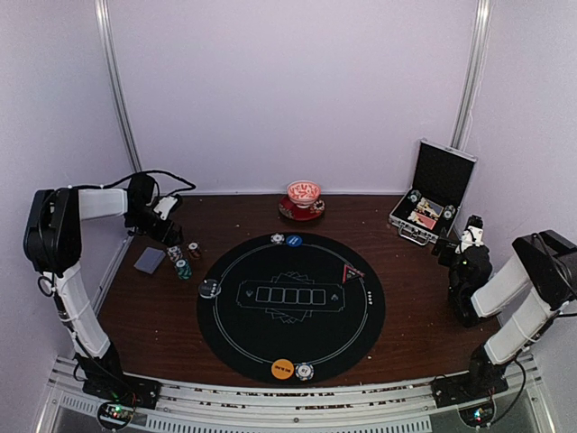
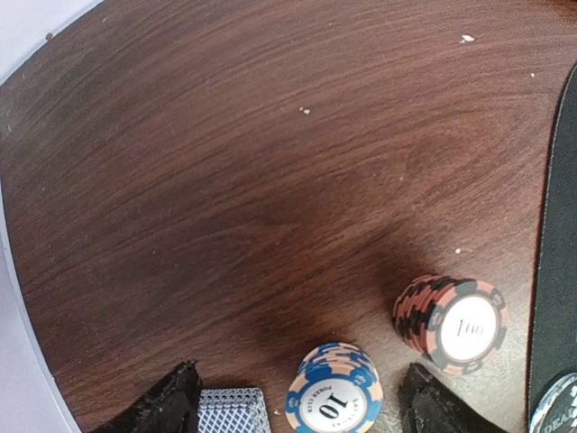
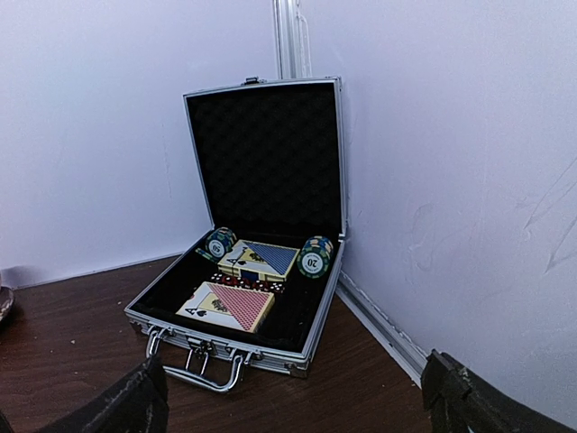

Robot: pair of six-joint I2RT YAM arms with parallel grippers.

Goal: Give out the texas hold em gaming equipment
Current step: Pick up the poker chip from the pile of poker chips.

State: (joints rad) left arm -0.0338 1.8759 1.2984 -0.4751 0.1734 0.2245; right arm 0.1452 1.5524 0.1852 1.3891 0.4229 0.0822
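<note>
1. Texas hold em gaming equipment [image 1: 183, 268] lay partly on the round black mat [image 1: 261, 347] and partly just left of it.
2. The case [image 3: 266, 153] stood open beyond the mat's far right side.
3. The left gripper [image 2: 300, 383] hung left of the mat, fingers spread, pinching nothing.
4. The right gripper [image 3: 293, 379] was right of the mat, fingers spread wide and empty.
5. The card deck [image 1: 150, 261] lay left of the mat.
6. The orange disc [image 1: 282, 368] sat at the mat's near edge, and the clear disc [image 1: 209, 289] at its left edge.
7. The blue chip stack [image 2: 334, 392] stood between the left fingers, and the red chip stack [image 2: 451, 325] was nearer the mat.
</note>
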